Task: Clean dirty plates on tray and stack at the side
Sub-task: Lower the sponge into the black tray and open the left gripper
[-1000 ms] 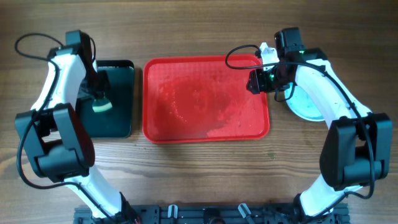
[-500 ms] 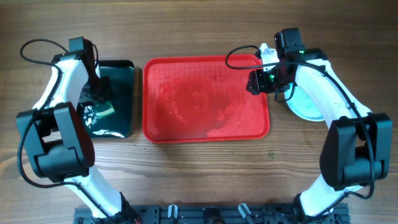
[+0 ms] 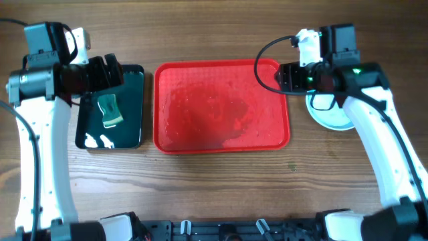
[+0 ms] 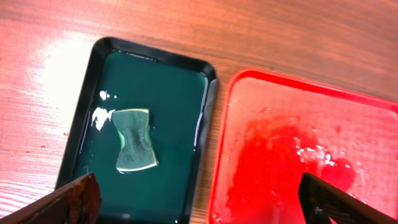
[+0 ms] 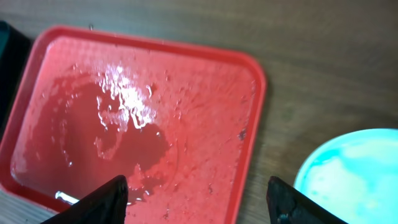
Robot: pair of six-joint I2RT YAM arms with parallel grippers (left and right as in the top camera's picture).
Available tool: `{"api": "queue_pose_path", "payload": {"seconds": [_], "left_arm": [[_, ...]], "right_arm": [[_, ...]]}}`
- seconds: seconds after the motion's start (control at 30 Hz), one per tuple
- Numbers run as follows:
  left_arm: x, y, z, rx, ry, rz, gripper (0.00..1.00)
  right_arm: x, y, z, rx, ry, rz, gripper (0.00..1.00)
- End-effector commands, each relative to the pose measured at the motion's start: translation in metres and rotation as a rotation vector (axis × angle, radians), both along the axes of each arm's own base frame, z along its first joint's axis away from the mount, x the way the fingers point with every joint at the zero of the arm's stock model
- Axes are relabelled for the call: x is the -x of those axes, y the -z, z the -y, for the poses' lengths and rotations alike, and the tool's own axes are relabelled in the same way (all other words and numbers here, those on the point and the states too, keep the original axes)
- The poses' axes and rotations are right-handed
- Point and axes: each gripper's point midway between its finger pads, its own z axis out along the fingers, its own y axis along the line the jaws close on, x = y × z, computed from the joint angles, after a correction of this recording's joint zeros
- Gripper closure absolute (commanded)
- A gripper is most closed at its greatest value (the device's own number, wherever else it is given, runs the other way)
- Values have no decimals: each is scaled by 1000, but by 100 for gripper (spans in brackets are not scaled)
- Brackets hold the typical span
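The red tray [image 3: 221, 130] sits mid-table, wet and with no plate on it; its surface [image 5: 155, 124] glistens with water. A pale-aqua plate [image 3: 332, 117] lies on the wood just right of the tray, partly under my right arm, and its rim [image 5: 351, 177] shows no smear. How many are stacked there I cannot tell. My right gripper [image 3: 285, 75] hangs open over the tray's far right corner [image 5: 196, 208]. Over the dark tray's far edge my left gripper [image 3: 112, 72] is wide open and holds nothing [image 4: 202, 211].
A dark green-black tray [image 3: 137, 107] with water stands left of the red tray. A green-and-white sponge [image 3: 111, 111] lies loose in it [image 4: 134, 140]. Bare wooden table surrounds both trays.
My left gripper opened and let go of the sponge, which now lies in the dark tray. Both arms rose and drew back. The right gripper opened wider.
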Motion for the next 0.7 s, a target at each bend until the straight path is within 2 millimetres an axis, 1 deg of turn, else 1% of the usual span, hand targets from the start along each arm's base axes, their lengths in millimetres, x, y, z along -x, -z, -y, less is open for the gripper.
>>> {"api": "queue_pose_path", "payload": {"seconds": [0.0, 0.1, 0.17, 0.2, 0.27, 0.3, 0.33, 0.57, 0.67], "left_arm": [[14, -33, 15, 8, 42, 90, 0], [22, -44, 18, 4, 48, 119, 0], [26, -48, 19, 2, 48, 128, 0], [27, -48, 19, 1, 48, 127, 0], [29, -47, 19, 3, 48, 117, 0], [29, -46, 19, 3, 48, 115, 0], [29, -46, 19, 4, 48, 112, 0], [29, -46, 19, 4, 48, 113, 0], [29, -46, 19, 4, 48, 112, 0]], "right_arm": [[5, -38, 6, 32, 6, 120, 25], [12, -58, 7, 24, 7, 175, 24], [14, -64, 7, 21, 7, 193, 22], [14, -65, 8, 21, 8, 195, 19], [14, -65, 7, 20, 8, 194, 8], [14, -65, 7, 20, 8, 194, 6], [14, -65, 7, 20, 8, 195, 0], [14, -65, 6, 10, 5, 194, 0], [22, -69, -16, -116, -50, 164, 0]]}}
